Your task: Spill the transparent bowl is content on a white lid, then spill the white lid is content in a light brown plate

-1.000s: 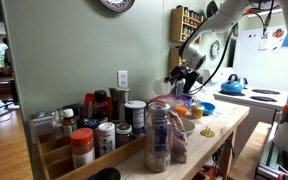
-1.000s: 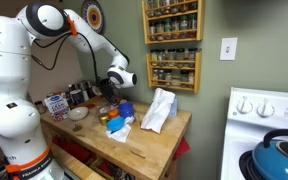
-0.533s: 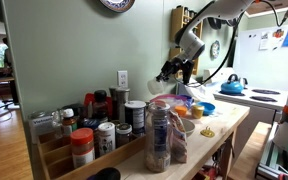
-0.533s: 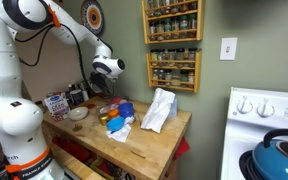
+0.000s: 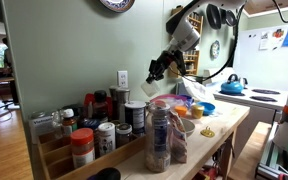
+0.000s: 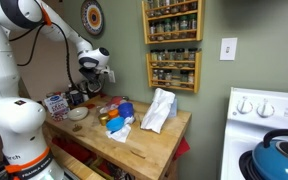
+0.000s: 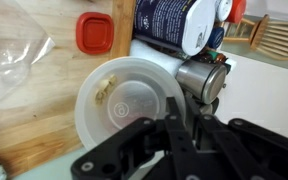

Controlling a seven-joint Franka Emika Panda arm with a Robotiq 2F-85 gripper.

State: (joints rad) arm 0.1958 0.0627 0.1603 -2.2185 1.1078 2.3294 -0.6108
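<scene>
Claw (image 7: 186, 118) jaws are together. From the wrist cam they look clamped on the right rim of the transparent bowl (image 7: 124, 105). It's a thin edge, so that's my judgement, not a certainty. The bowl is under the wrist w/ a few pale bits (image 7: 103, 88) in its left half. I reckon I'm to lower the bowl to the bench and let it go. I can pick out the transparent bowl in the wrist cam and exterior view 1.

To do it well:
- Hold the wrist level in transit; the bits lie loose in the bowl. Slow, no jerks.
- Get the bowl's base over a clear spot on the bench before opening the claw.
- Let go low enough that nothing bounces out.
- The grip is at one edge only, so the bowl may sag or pivot; I'd watch for that.

Only the wrist cam shows the bits, the rim grip, and what's underneath: red lid (image 7: 96, 32), blue jar (image 7: 169, 18), plastic bag (image 7: 14, 60), wood bench (image 7: 34, 140). It gives no height. Both exterior views do: the claw (image 5: 156, 70) hangs well above the bench (image 6: 149, 140), near the wall. In an exterior view a pale round dish (image 6: 77, 113) sits on the bench below the claw. It's prob. the light brown plate but too small to be sure, and the wrist cam misses it.
</scene>
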